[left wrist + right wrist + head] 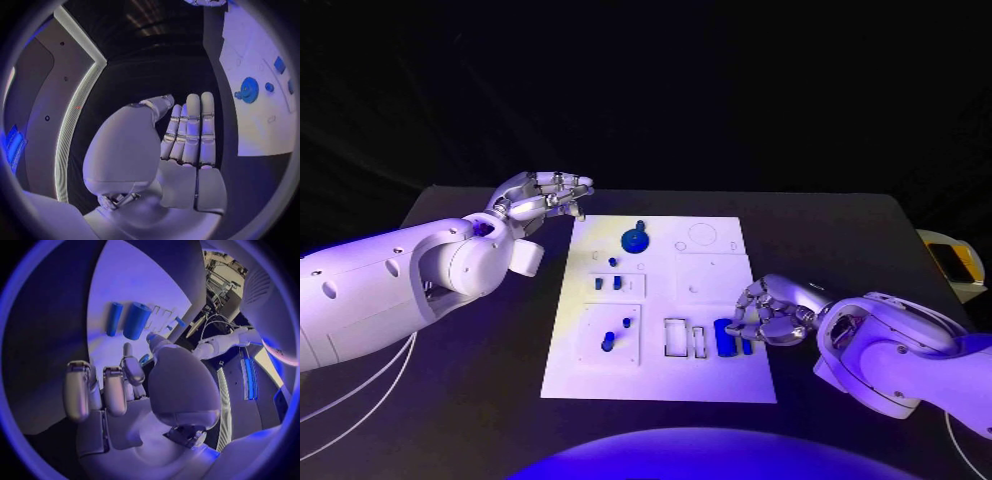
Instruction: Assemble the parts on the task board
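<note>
Board [661, 330], a white plate with shallow recesses and small blue parts [727, 337], lies mid-table; we see the left hand [538, 195] beside its far corner, fingers straight, together, empty; right hand [772, 312] at its near-right edge, fingers curled, grip unclear.

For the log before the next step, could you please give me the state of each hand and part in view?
Left hand: open, fingers straight, off the board's far left corner.
Right hand: open, fingers curled, beside the cylinder.
Round part: flat on the board, untouched.
Cylinder: lying on the board, not gripped.
</note>
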`<state>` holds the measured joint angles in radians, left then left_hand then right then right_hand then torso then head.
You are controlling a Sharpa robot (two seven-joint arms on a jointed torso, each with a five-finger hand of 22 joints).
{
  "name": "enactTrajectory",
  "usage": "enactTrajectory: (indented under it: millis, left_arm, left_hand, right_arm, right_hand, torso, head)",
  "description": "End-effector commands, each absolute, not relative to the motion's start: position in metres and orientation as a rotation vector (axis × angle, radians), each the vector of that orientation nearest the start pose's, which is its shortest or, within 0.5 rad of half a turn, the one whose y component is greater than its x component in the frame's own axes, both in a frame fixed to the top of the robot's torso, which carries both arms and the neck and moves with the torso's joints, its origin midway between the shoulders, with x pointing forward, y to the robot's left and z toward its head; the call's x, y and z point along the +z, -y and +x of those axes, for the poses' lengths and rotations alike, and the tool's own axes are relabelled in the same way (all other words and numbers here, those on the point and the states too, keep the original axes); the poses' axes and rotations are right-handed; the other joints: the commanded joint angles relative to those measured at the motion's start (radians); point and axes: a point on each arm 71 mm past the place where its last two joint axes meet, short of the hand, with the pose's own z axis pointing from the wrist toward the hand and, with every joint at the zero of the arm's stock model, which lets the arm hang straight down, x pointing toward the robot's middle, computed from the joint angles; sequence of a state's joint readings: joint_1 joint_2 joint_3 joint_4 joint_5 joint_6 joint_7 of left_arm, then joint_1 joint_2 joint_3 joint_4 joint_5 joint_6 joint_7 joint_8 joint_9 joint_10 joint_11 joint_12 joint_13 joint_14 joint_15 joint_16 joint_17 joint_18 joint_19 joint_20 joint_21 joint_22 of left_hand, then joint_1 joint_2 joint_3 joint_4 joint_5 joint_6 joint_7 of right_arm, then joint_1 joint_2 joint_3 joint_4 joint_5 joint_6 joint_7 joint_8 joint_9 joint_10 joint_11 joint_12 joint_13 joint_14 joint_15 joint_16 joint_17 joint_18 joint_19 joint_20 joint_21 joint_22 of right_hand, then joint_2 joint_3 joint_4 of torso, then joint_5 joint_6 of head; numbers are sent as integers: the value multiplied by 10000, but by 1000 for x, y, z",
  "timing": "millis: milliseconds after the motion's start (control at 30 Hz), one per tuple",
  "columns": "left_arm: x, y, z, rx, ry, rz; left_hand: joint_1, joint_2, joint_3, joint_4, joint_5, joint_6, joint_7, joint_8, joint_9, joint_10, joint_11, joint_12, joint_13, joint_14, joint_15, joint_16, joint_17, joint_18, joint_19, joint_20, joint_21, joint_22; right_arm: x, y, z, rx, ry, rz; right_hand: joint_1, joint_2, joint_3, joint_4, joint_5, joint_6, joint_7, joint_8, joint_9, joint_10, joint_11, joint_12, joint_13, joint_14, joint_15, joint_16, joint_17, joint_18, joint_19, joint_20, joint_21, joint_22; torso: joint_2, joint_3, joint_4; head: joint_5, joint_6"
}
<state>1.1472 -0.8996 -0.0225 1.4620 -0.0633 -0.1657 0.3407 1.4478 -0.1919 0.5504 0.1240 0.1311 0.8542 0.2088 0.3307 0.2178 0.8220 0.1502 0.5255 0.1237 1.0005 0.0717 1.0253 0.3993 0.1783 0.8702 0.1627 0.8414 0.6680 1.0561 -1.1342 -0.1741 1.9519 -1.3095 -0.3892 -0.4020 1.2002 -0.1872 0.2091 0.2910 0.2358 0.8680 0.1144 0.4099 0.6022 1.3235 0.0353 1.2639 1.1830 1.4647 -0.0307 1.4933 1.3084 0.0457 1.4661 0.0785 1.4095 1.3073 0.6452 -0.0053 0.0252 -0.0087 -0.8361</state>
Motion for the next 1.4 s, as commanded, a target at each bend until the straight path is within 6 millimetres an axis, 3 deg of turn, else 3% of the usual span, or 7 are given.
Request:
enactTrajectory:
  millis: [33, 433, 767, 1033, 1200, 1300, 1400]
  left_arm:
    - [-202, -247, 488, -15464, -15227, -11062]
    - [-202, -248, 487, -15439, -15244, -11076]
    - [-203, -250, 487, -15353, -15264, -11018]
    - [-203, -250, 487, -15340, -15279, -11012]
    - [-203, -251, 487, -15332, -15284, -11015]
    - [-203, -251, 487, -15341, -15288, -11011]
    - [-203, -250, 487, -15379, -15303, -10998]
  left_hand:
    - [-64, 72, 26, -46, 57, -34, 8, 33, -5, -45, 7, 35, -9, -54, 22, 31, -16, 45, -62, 35, 8, 15]
    - [-72, 74, 24, -42, 57, -25, 5, 43, -2, -48, 7, 41, -10, -55, 24, 34, -17, 45, -64, 37, 7, 15]
    - [-77, 79, 24, -39, 57, -19, 3, 51, 1, -53, 7, 44, -11, -56, 24, 37, -18, 46, -65, 39, 6, 15]
    - [-77, 79, 24, -39, 57, -19, 3, 51, 1, -53, 7, 44, -11, -56, 24, 37, -18, 46, -65, 39, 6, 15]
    - [-77, 79, 24, -39, 57, -19, 3, 51, 1, -53, 7, 44, -11, -56, 24, 37, -18, 46, -65, 39, 6, 15]
    - [-77, 79, 24, -39, 57, -19, 3, 51, 1, -53, 7, 44, -11, -56, 24, 37, -18, 46, -65, 39, 6, 15]
    - [-82, 79, 23, -40, 58, -12, -1, 65, 5, -67, 5, 51, -13, -60, 24, 41, -20, 47, -67, 40, 4, 16]
  right_arm:
    - [-259, 230, 346, 5025, -20534, 1471]
    - [-267, 223, 342, 4839, -20745, 1190]
    - [-271, 216, 342, 4738, -20723, 1110]
    - [-278, 214, 344, 4523, -20663, 861]
    - [-279, 212, 345, 4804, -20434, 1451]
    - [-279, 212, 345, 4948, -20436, 1825]
    - [-280, 211, 344, 5098, -20533, 2261]
  right_hand:
    - [-204, 1, -141, 7, 7, 66, -32, 66, 3, 35, -22, 55, 72, 716, -57, 47, 753, -138, 478, -84, 77, 2214]
    - [-736, 323, -1319, 22, -678, 135, -107, 346, 36, 85, -80, 128, 349, 729, -102, 101, 868, -159, 512, -121, 188, 2241]
    - [-767, 588, -2243, 23, -760, 112, -118, 467, 14, 146, -89, 146, 493, 739, -108, 122, 921, -172, 535, -123, 256, 2259]
    - [594, 997, -2529, -74, -564, 105, -136, 570, -54, 204, -102, 141, 635, 749, -123, 144, 978, -180, 548, -137, 304, 2271]
    - [1872, 1453, -1941, -312, -727, 348, -241, 580, -191, 518, -214, 460, 1043, 783, -207, 213, 1146, -218, 619, -198, 497, 2323]
    - [2092, 1468, -1672, -264, -810, 453, -281, 509, -302, 557, -253, 475, 1091, 788, -241, 225, 1175, -228, 635, -233, 542, 2335]
    - [2260, 1347, -1277, -150, -306, 553, -294, 405, -446, 569, -271, 455, 1124, 786, -262, 224, 1172, -225, 629, -266, 533, 2331]
  torso:
    - [7, 13, -12]
    - [12, 18, -14]
    - [6, 2, -17]
    - [6, 5, -3]
    - [4, 3, 0]
    - [-5, 5, -21]
    - [-9, -1, -15]
  head:
    - [13, 3]
    - [49, -33]
    - [61, -60]
    - [75, -72]
    - [68, -90]
    - [69, -77]
    - [56, -78]
